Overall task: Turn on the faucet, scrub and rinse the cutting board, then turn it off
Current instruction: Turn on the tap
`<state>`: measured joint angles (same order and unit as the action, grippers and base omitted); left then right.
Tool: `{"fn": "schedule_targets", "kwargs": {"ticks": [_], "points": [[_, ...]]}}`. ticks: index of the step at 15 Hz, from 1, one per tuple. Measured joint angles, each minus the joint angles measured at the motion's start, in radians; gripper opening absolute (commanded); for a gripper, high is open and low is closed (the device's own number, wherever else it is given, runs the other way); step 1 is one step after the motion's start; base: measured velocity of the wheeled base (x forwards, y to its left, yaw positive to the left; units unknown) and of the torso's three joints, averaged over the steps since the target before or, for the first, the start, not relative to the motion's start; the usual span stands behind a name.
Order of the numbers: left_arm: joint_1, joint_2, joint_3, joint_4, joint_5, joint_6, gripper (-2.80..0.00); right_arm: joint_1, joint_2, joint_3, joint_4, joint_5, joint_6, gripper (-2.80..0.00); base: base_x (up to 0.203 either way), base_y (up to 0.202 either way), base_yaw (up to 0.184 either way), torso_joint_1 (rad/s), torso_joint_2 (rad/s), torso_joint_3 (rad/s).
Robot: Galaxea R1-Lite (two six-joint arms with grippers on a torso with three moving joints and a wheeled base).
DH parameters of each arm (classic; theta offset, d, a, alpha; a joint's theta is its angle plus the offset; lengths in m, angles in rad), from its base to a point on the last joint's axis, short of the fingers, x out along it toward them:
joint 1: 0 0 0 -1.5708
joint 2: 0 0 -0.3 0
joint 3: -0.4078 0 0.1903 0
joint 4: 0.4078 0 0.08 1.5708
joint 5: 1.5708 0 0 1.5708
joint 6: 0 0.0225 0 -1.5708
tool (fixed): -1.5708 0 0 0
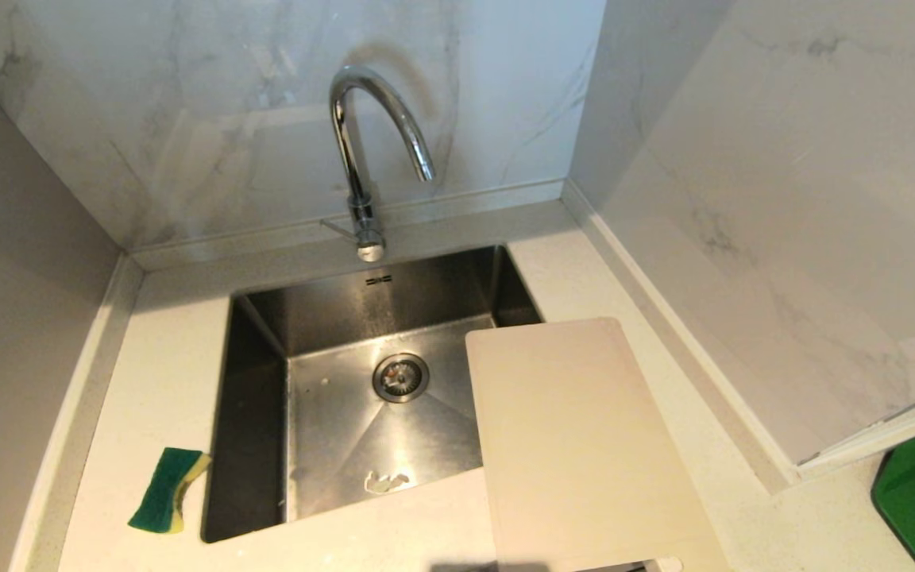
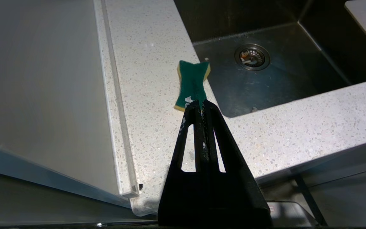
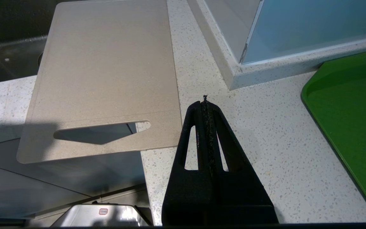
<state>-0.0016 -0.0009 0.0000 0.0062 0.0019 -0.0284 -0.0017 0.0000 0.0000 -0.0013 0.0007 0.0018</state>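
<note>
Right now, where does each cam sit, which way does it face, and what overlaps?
Head: high, looking down at the sink, faucet and cutting board; no arm shows.
Left wrist: behind the shut left gripper, facing the sponge beside the sink.
Right wrist: behind the shut right gripper, facing the board and green tray.
Shared: the sponge in head and left wrist; the board in all three.

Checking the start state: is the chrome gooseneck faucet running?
Off: no stream falls from the chrome gooseneck faucet into the steel sink.
</note>
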Motion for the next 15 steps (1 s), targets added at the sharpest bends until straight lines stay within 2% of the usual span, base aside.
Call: {"fn": "schedule_targets", "kwargs": {"ticks": [4, 7, 12, 15], "points": [[-0.001, 0.001, -0.025, 0.002, 0.002, 0.022, -2.80, 0.000, 0.000, 0.000, 0.000, 0.000, 0.000, -2.80, 0.000, 0.000, 0.000, 0.000, 0.00, 0.000], [-0.002, 0.060, -0.214, 0.059, -0.007, 0.020, -2.80, 0.000, 0.000, 0.000, 0.000, 0.001, 0.000, -2.80, 0.000, 0.000, 0.000, 0.000, 0.00, 0.000], [-0.003, 0.340, -0.508, 0.094, -0.045, 0.027, -2.80, 0.000, 0.000, 0.000, 0.000, 0.001, -0.001, -2.80, 0.000, 0.000, 0.000, 0.000, 0.00, 0.000], [-0.003, 0.506, -0.632, 0.097, -0.048, 0.084, -2.80, 0.000, 0.000, 0.000, 0.000, 0.001, 0.000, -2.80, 0.000, 0.000, 0.000, 0.000, 0.00, 0.000]]}}
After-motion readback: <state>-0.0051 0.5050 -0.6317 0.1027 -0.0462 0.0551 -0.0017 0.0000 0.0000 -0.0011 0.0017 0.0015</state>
